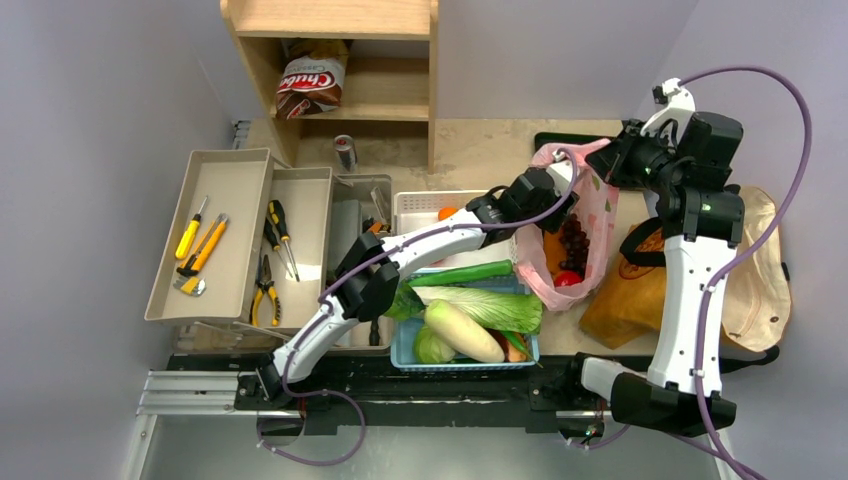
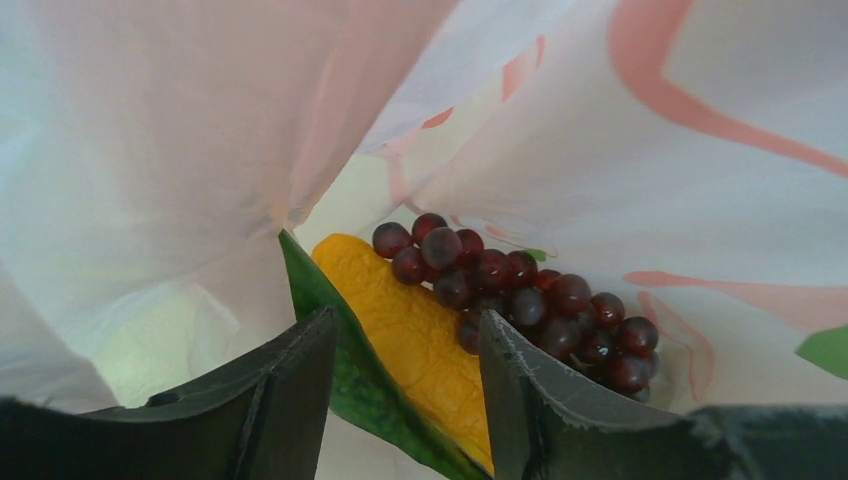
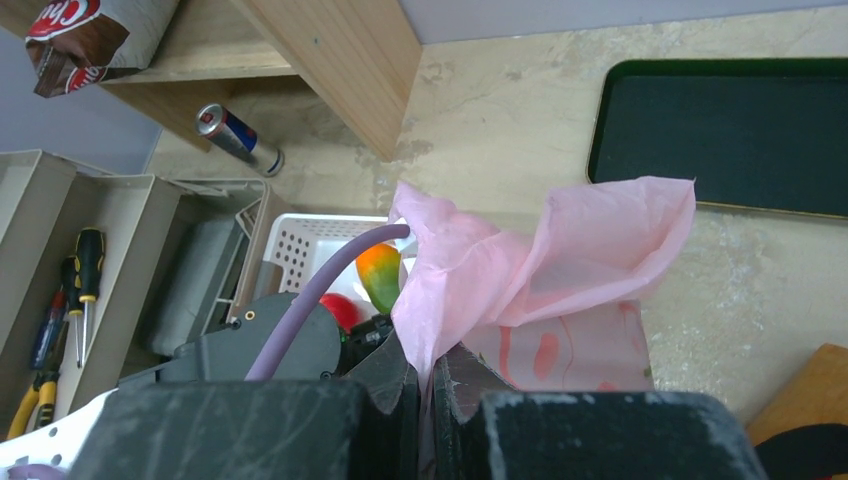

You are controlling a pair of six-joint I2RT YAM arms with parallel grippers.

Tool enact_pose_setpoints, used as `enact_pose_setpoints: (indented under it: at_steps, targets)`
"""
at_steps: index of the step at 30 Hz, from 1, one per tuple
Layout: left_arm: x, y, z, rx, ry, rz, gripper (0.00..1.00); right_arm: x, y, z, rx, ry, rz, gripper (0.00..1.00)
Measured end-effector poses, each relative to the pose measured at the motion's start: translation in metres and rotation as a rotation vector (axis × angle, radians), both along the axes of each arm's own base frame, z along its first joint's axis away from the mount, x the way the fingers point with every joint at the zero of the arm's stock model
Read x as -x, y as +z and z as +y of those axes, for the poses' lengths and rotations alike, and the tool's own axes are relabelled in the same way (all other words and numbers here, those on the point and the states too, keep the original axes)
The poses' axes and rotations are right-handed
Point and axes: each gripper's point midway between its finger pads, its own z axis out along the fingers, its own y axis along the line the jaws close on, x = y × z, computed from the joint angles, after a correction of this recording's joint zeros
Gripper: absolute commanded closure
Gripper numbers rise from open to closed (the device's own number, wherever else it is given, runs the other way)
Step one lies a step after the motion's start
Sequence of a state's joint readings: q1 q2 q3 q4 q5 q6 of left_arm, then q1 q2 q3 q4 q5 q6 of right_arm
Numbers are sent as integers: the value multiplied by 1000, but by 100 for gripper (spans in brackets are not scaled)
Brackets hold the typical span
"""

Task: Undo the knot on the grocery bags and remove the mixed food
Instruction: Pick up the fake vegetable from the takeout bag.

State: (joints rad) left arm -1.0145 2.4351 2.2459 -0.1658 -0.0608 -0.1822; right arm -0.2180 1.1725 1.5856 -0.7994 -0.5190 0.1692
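From above, a beige stone-look table [image 1: 480, 150] sat between lilac walls, with a wooden shelf [image 1: 400, 90] at the back. On it lay a brown bag [image 1: 310, 85] reading "Chubs". The pink bag [image 1: 595, 215] stood open right of a blue basket [image 1: 468, 366] holding a cucumber [image 1: 465, 274], napa cabbage [image 1: 490, 308] and daikon [image 1: 462, 330]. The left arm [image 1: 420, 245] reached into the bag's mouth, and the right arm [image 1: 690, 280] stood over its far rim.

The left wrist camera looked down inside the bag. The left gripper [image 2: 405, 322] hung with its jaws partly apart, holding nothing, above dark grapes [image 2: 520, 300] and a bumpy orange piece [image 2: 410, 340].

From the right wrist, the right gripper [image 3: 425, 375] was pinched tight on a fold of the pink bag, holding it up. A black tray [image 3: 720, 135] and a can [image 3: 238, 138] lay behind.
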Motion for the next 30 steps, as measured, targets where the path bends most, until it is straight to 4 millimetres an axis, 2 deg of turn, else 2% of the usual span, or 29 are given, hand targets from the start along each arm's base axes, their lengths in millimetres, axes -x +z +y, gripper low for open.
enact_pose_setpoints:
  at_steps: [5, 12, 16, 20, 23, 25, 27, 30]
  targets:
    - [-6, -7, 5, -22, 42, -5, 38, 3, -3, 0, -3, -1, 16, 100]
    - [-12, -8, 1, -23, 62, -15, 35, 7, 1, 1, -4, -1, 20, 100]
    - [-13, -12, -2, -22, 62, -15, 45, 10, 3, 2, -6, 1, 27, 100]
    - [-9, -15, -6, -15, 34, -1, 60, 10, 2, 6, -17, 22, 33, 100]
    - [-4, -15, -11, 0, -4, 12, 64, 9, 1, 7, -21, 29, 36, 100]
    - [-1, -16, -14, 8, -29, 19, 57, 9, 1, 7, -22, 30, 37, 100]
    - [1, -17, -17, 11, -45, 21, 42, 8, 2, 7, -22, 33, 35, 100]
    - [0, -18, -20, 13, -48, 14, 44, 7, 4, 8, -25, 38, 34, 100]
